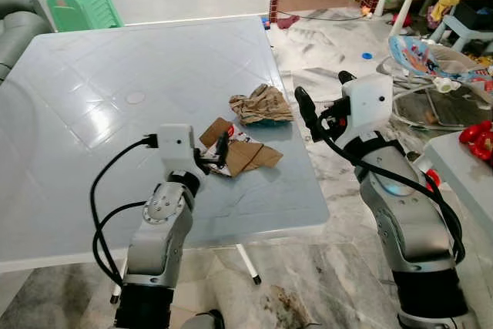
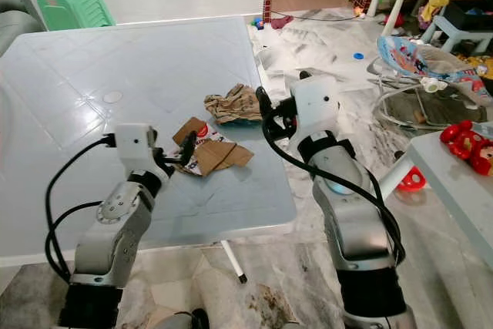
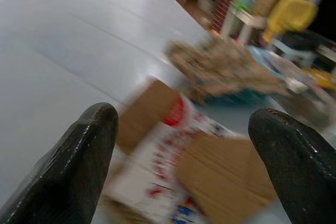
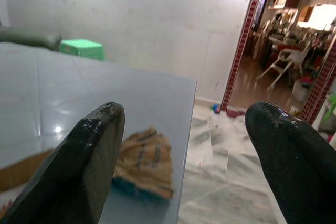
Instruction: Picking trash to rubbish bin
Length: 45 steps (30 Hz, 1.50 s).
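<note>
**Left wrist view: jaws spread, flat carton dead ahead**

Left gripper (image 1: 222, 146) hovers just over the flattened cardboard carton (image 1: 235, 152) near the right edge of the table (image 1: 92, 121), jaws open. Crumpled brown paper bag (image 1: 262, 104) lies just beyond it. Right gripper (image 1: 308, 113) sits just off the table's edge beside the bag, jaws open too. Both pieces look light; carton thin, stiff and lying flat, so take a raised flap edge. Bag soft: pinch a crumpled fold.
</note>
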Available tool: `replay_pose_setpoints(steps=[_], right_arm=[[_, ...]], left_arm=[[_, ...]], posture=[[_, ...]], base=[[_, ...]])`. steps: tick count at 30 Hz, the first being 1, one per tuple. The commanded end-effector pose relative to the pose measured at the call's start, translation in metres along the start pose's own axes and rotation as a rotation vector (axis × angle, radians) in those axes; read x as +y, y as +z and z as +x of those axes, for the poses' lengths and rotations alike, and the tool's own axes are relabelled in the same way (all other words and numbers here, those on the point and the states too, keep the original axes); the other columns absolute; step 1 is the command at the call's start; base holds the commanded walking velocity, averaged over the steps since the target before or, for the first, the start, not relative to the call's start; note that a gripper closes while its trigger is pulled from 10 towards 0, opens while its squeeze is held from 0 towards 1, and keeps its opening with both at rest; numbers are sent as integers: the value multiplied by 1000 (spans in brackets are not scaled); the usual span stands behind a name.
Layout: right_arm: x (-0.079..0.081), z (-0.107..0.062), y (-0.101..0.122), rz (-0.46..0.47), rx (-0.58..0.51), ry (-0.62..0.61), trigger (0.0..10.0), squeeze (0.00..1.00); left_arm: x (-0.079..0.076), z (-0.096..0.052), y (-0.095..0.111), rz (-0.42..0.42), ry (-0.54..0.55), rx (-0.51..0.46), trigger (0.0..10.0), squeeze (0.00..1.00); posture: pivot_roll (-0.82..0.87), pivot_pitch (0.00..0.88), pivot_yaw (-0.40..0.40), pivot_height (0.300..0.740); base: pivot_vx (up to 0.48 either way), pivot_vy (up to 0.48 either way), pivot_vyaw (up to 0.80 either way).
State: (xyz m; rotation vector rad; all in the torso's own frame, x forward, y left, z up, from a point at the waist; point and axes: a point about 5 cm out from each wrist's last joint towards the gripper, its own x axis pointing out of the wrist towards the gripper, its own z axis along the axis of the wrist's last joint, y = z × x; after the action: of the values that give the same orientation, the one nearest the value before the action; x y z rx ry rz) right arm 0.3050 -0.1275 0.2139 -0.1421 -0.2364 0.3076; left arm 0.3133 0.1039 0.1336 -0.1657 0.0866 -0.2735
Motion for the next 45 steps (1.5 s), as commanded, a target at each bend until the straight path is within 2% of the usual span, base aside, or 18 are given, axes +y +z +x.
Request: replay_pose_setpoints(steps=[1,7,9,12,13,15,16,17,23,33,36,38,39,41,45], right_arm=[[1,-4,4,4,-3,18,10000,0],[5,-11,5,7,11,47,10000,0],[5,-13,5,7,20,55,10000,0],[5,-13,6,6,21,56,10000,0],[6,-13,6,5,23,59,10000,0],[6,-13,6,4,23,60,10000,0],[5,-13,7,3,25,63,10000,0],[5,-13,7,1,26,65,10000,0],[5,-12,9,-2,31,75,10000,0],[13,-12,9,15,34,135,10000,0],[22,-14,8,41,54,222,10000,0],[33,-20,1,62,106,340,10000,0],[33,-20,1,62,106,340,10000,0],[41,-26,-4,75,148,421,10000,0],[47,-30,-7,84,166,471,10000,0]], left_arm=[[-6,5,-3,-19,-49,14,10000,0],[-9,16,-10,0,-78,42,10000,0],[-8,20,-19,45,-88,80,10000,0],[-7,21,-22,63,-90,77,10000,0],[-1,22,-29,89,-69,101,10000,0],[0,22,-31,95,-63,109,10000,0],[4,22,-38,115,-62,143,4471,0],[6,22,-40,113,-52,149,0,0],[18,20,-50,122,-34,178,0,0],[46,5,-56,146,76,198,0,0],[55,-2,-59,154,108,200,0,0],[59,-7,-63,154,125,202,0,0],[59,-7,-63,154,125,202,0,0],[59,-10,-65,153,126,203,0,0],[58,-11,-65,150,132,199,0,0]], posture=[[-134,131,12,740],[-149,138,13,740],[-152,141,13,740],[-152,141,13,740],[-152,142,13,740],[-152,142,13,740],[-157,143,10,740],[-158,144,8,740],[-155,139,-1,740],[-141,136,-11,740],[-139,138,-15,740],[-136,139,-17,740],[-136,139,-17,740],[-132,139,-19,740],[-131,139,-21,740]], base=[[0,0,0],[0,0,0],[0,0,0],[0,0,0],[0,0,0],[0,0,0],[0,0,0],[0,0,0],[0,0,0],[0,0,0],[0,0,0],[0,0,0],[0,0,0],[0,0,0],[0,0,0]])
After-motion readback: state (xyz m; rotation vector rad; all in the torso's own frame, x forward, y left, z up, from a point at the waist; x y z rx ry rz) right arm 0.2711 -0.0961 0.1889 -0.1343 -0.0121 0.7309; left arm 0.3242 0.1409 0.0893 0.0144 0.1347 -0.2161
